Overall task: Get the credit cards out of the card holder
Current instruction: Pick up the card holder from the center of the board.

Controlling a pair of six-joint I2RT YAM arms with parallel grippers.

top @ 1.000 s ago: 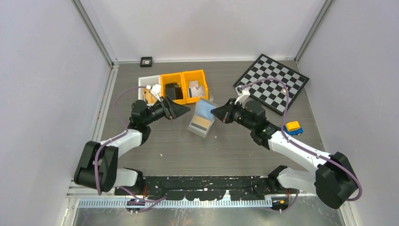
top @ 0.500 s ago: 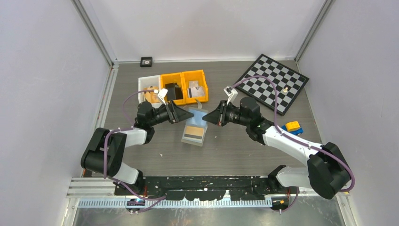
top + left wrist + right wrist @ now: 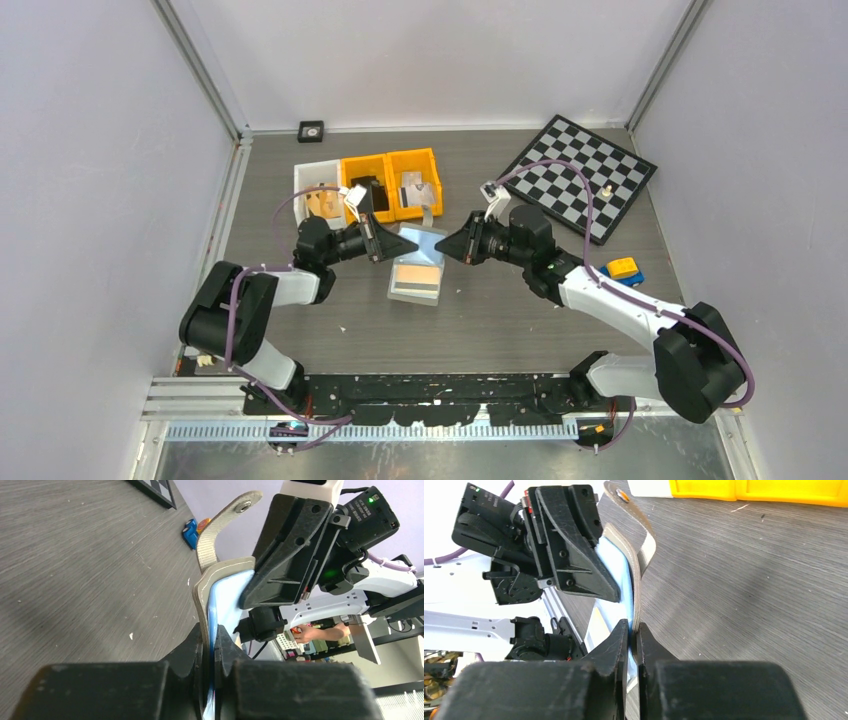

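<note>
The card holder [image 3: 416, 292] hangs above the table between my two arms. It is a flat grey case [image 3: 201, 596] with a tab [image 3: 221, 521] sticking out of one end. A pale blue credit card [image 3: 226, 602] lies inside against its wall, and a tan one [image 3: 417, 273] shows in the top view. My left gripper [image 3: 210, 647] is shut on the holder's left edge, with the grey wall and the blue card's edge both in the pinch. My right gripper [image 3: 633, 630] is shut on the opposite edge of the holder [image 3: 638, 582], beside the blue card [image 3: 616, 572].
Two orange bins [image 3: 392, 186] and a white bin [image 3: 312, 182] stand behind the holder. A chessboard [image 3: 580, 175] lies at the back right, with a yellow and blue toy [image 3: 623, 270] near the right arm. A small black square [image 3: 311, 130] sits by the back wall.
My left gripper has moved right and closed on the holder's edge. The right gripper has carried the holder a little left and turned it squarer to the table's front edge.
</note>
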